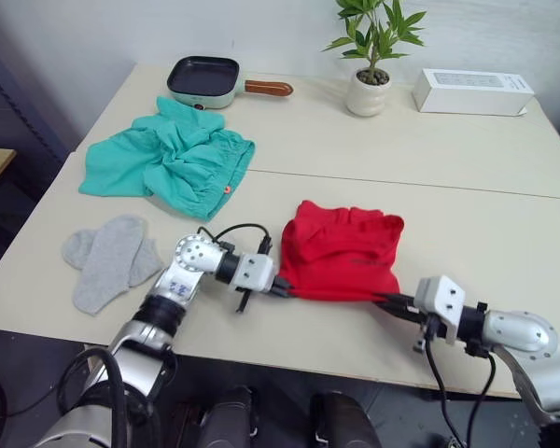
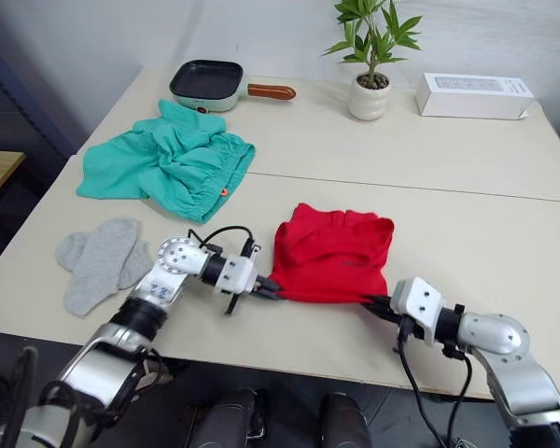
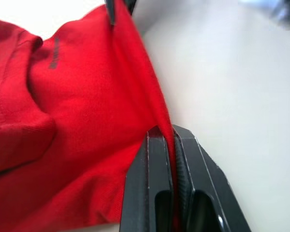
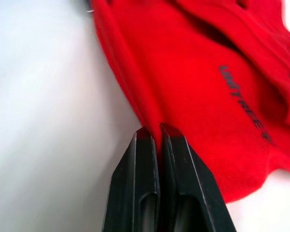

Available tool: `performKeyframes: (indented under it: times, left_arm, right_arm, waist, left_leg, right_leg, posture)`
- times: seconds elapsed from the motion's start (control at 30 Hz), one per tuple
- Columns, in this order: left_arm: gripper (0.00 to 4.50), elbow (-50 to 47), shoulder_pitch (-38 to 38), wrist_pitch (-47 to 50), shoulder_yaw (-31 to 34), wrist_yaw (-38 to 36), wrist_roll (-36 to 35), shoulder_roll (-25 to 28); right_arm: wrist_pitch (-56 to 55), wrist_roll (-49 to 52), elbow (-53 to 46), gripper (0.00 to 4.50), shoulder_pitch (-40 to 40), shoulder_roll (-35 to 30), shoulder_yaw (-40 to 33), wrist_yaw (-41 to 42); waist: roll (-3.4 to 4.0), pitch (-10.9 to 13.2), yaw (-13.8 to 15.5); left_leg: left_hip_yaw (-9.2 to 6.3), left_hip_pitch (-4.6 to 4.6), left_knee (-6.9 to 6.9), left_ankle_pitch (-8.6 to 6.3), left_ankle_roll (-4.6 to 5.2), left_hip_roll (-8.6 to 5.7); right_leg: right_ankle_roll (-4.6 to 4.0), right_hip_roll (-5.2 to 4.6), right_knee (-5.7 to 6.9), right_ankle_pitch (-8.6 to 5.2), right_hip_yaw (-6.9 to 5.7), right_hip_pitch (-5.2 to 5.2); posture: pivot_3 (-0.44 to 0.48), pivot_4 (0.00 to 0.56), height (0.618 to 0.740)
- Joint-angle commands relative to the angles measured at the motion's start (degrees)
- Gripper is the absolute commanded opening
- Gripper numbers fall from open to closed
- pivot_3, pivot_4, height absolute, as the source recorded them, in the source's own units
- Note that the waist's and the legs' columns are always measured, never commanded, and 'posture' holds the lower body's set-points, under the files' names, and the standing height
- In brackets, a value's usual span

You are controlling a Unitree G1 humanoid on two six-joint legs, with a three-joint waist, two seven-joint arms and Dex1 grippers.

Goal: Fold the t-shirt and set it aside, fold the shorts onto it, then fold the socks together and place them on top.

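Note:
The red t-shirt [image 1: 343,250] lies folded into a compact bundle near the table's front edge. My left gripper [image 1: 282,287] is shut on its near-left corner, and the left wrist view shows red cloth [image 3: 173,145] pinched between the black fingers. My right gripper [image 1: 388,301] is shut on the near-right corner, its fingertips [image 4: 146,137] clamping the hem. The teal shorts [image 1: 168,155] lie crumpled at the back left. Two grey socks [image 1: 108,259] lie flat and overlapping at the front left.
A dark pan with a wooden handle [image 1: 205,80] sits behind the shorts. A potted plant [image 1: 370,86] and a white box [image 1: 473,91] stand at the back right. A seam [image 1: 429,186] runs between the two tabletops.

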Motion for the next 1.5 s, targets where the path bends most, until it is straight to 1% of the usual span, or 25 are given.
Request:
performKeyframes:
  times: [0.03,0.1,0.2,0.37,0.47,0.53,0.63,0.7,0.73,0.87,0.97,1.03,1.13,1.17,1.27,1.3,1.37,1.4,1.5]
  left_arm:
    - [0.06,-11.39,5.18,6.15,0.75,-0.53,-1.93,5.12]
    - [0.06,-16.16,8.38,8.73,0.89,1.71,-1.89,6.29]
    - [0.06,-20.27,11.48,11.10,1.01,4.71,-1.22,7.33]
    - [0.06,-23.30,13.31,14.39,0.97,9.34,-0.01,8.03]
    - [0.71,-25.55,13.79,17.66,1.51,10.92,-1.35,8.16]
    - [1.34,-26.64,14.31,17.68,2.16,11.92,-1.83,8.26]
    - [2.28,-28.27,15.14,18.28,3.31,10.93,-3.78,9.75]
    - [2.29,-28.94,15.52,19.31,4.82,9.76,-6.24,10.94]
    - [2.29,-29.31,15.62,20.21,5.68,9.37,-7.55,11.51]
    - [2.29,-31.23,16.42,25.72,8.96,9.29,-13.11,12.80]
    - [2.29,-31.67,16.88,26.19,8.98,8.76,-13.61,13.26]
    - [2.29,-31.60,16.91,25.85,8.45,8.66,-13.31,13.35]
    - [2.29,-30.27,16.08,24.23,7.48,9.16,-11.61,12.79]
    - [2.29,-29.64,15.61,23.90,7.17,9.59,-11.08,12.33]
    - [2.29,-27.55,13.99,22.99,5.83,10.38,-9.84,10.43]
    - [2.29,-26.87,13.38,23.04,5.36,11.01,-9.18,9.68]
    - [1.88,-24.96,12.08,22.54,4.23,12.08,-7.83,7.96]
    - [1.66,-23.62,11.39,22.12,3.71,12.99,-6.73,7.08]
    - [0.68,-20.67,10.05,21.44,3.01,15.49,-4.64,4.83]
  right_arm:
    - [-0.48,0.82,-0.89,0.00,2.93,-3.34,-4.81,2.23]
    - [-0.98,0.88,-2.28,0.00,4.41,-3.29,-4.25,2.20]
    - [-1.59,0.79,-3.39,0.00,5.54,-2.23,-3.49,1.51]
    - [-1.36,-0.92,-3.15,0.00,5.21,-0.99,-1.94,-0.59]
    - [3.82,3.91,-4.72,0.75,4.65,-0.19,-3.39,-1.62]
    - [4.35,4.68,-5.82,1.45,4.96,-0.56,-3.90,-0.99]
    - [5.61,6.45,-8.42,2.51,6.66,-2.27,-5.91,1.19]
    - [8.77,9.67,-10.74,3.24,7.91,-3.38,-9.07,1.64]
    - [10.62,11.46,-11.87,3.53,8.45,-3.74,-10.84,1.45]
    - [15.30,14.70,-14.35,3.53,9.45,-3.27,-15.33,-1.12]
    - [15.94,13.98,-15.02,3.53,9.93,-2.31,-14.80,-2.08]
    - [15.91,13.39,-15.48,3.53,10.31,-1.63,-13.99,-2.49]
    - [15.62,13.12,-15.84,3.53,9.75,-0.44,-13.10,-3.35]
    - [15.25,12.62,-15.63,3.53,9.39,-0.20,-12.64,-3.42]
    - [14.52,11.52,-14.73,3.53,7.63,0.70,-10.40,-3.32]
    - [14.54,11.77,-14.71,3.37,7.26,0.81,-9.68,-2.65]
    - [12.73,9.09,-13.84,2.93,5.59,1.35,-6.55,-2.23]
    - [12.00,7.63,-13.12,2.60,4.27,1.86,-4.65,-2.36]
    - [10.41,3.95,-10.32,1.51,-0.93,4.24,0.15,-3.80]
  waist:
    - [0.00,0.00,-0.05]
    - [0.00,0.00,0.03]
    - [0.02,0.01,0.23]
    - [0.03,0.01,0.22]
    - [0.03,0.01,0.25]
    - [0.03,0.01,0.28]
    - [0.03,0.01,0.39]
    - [0.04,0.01,0.55]
    - [0.04,0.02,0.66]
    - [0.04,0.02,0.81]
    - [0.06,0.00,1.09]
    - [0.01,-0.04,1.63]
    - [-0.13,-0.18,1.71]
    - [-0.09,-0.20,1.13]
    - [-0.14,-0.25,0.27]
    - [-0.15,-0.26,0.10]
    - [-0.16,-0.26,-0.07]
    - [-0.17,-0.27,-0.11]
    - [-0.22,-0.30,-0.24]
  left_leg:
    - [-0.03,0.02,0.03,-0.01,0.02,0.00]
    - [-0.05,0.16,0.01,-0.04,0.06,-0.05]
    - [-0.08,0.70,-0.11,-0.22,0.15,-0.07]
    - [-0.09,0.74,-0.12,-0.39,0.16,-0.07]
    - [-0.08,0.74,-0.12,-0.39,0.15,-0.07]
    - [-0.07,0.74,-0.12,-0.39,0.15,-0.08]
    - [-0.07,0.74,-0.13,-0.40,0.16,-0.08]
    - [-0.07,0.74,-0.14,-0.41,0.15,-0.08]
    - [-0.07,0.74,-0.14,-0.42,0.16,-0.08]
    - [-0.09,0.73,-0.16,-0.42,0.16,-0.04]
    - [-0.10,0.74,-0.20,-0.43,0.14,-0.04]
    - [0.75,0.80,-0.10,-0.66,-0.02,0.36]
    - [2.88,0.80,0.03,-0.95,-0.15,0.96]
    - [2.96,0.75,-0.08,-0.95,-0.04,0.92]
    - [2.93,0.81,-0.09,-0.92,0.02,0.94]
    - [2.92,0.82,-0.08,-0.93,0.03,0.96]
    - [2.86,0.81,-0.08,-0.93,0.05,0.95]
    - [2.86,0.80,-0.06,-0.93,0.06,0.95]
    - [2.85,0.78,-0.02,-0.94,0.08,0.94]
  right_leg:
    - [0.00,-0.03,-0.06,0.00,0.04,0.04]
    - [-0.01,-0.48,-0.14,-0.01,0.02,0.18]
    - [-0.03,-0.56,-0.50,-0.02,-0.07,0.78]
    - [-0.04,-0.60,-0.61,-0.03,-0.07,0.85]
    - [-0.04,-0.59,-0.60,-0.03,-0.08,0.85]
    - [-0.04,-0.60,-0.60,-0.04,-0.07,0.84]
    - [-0.04,-0.61,-0.63,-0.04,-0.07,0.84]
    - [-0.04,-0.61,-0.66,-0.04,-0.07,0.85]
    - [-0.04,-0.61,-0.69,-0.03,-0.07,0.85]
    - [-0.04,-0.61,-0.77,-0.03,-0.08,0.88]
    - [-0.04,-0.61,-0.84,-0.03,-0.07,0.90]
    - [-0.11,-0.47,-0.62,-0.04,0.64,0.21]
    - [-0.30,0.03,0.23,-0.05,2.76,-1.33]
    - [-0.26,0.11,0.07,-0.03,2.84,-1.10]
    - [-0.24,0.26,0.12,0.02,2.73,-1.04]
    - [-0.24,0.27,0.15,0.02,2.72,-1.04]
    - [-0.23,0.27,0.21,0.02,2.69,-1.04]
    - [-0.23,0.27,0.20,0.02,2.68,-1.04]
    - [-0.22,0.27,0.21,0.03,2.65,-1.05]
  posture:
    - [0.000,0.150,0.740]
    - [0.000,0.150,0.740]
    - [0.000,0.150,0.740]
    - [0.000,0.150,0.740]
    - [0.000,0.150,0.740]
    - [0.000,0.150,0.740]
    - [0.000,0.150,0.740]
    - [0.000,0.150,0.740]
    - [0.000,0.150,0.740]
    - [0.000,0.150,0.740]
    - [0.000,0.150,0.740]
    - [0.000,0.150,0.740]
    - [0.000,0.150,0.740]
    - [0.000,0.150,0.740]
    - [0.000,0.150,0.740]
    - [0.000,0.150,0.740]
    - [0.000,0.150,0.740]
    - [0.000,0.150,0.740]
    - [0.000,0.150,0.740]
